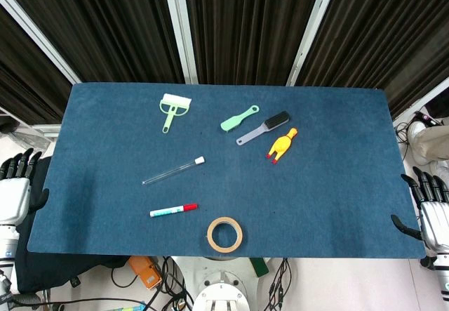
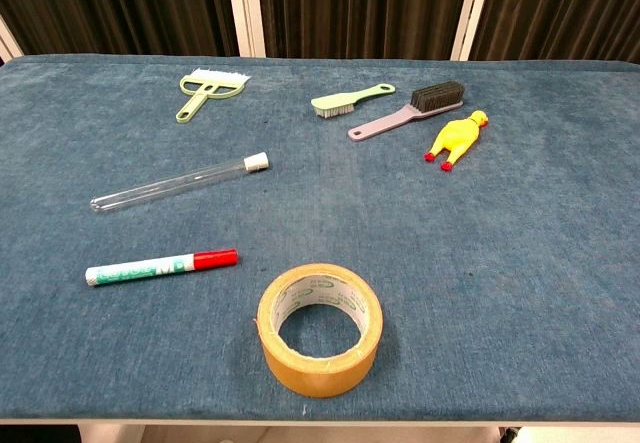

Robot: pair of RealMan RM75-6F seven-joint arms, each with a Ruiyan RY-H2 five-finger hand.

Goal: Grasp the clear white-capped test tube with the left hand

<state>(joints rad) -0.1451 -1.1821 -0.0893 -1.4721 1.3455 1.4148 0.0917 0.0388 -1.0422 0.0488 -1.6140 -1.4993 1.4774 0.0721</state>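
The clear test tube lies flat on the blue table mat, left of centre, its white cap toward the right. My left hand hangs off the table's left edge, fingers apart and holding nothing, well to the left of the tube. Off the right edge, my right hand is likewise spread and holds nothing. Neither hand shows in the chest view.
A red-capped marker lies just in front of the tube. A tape roll sits at the front centre. Further back are a green scraper, a green brush, a dark brush and a yellow rubber chicken.
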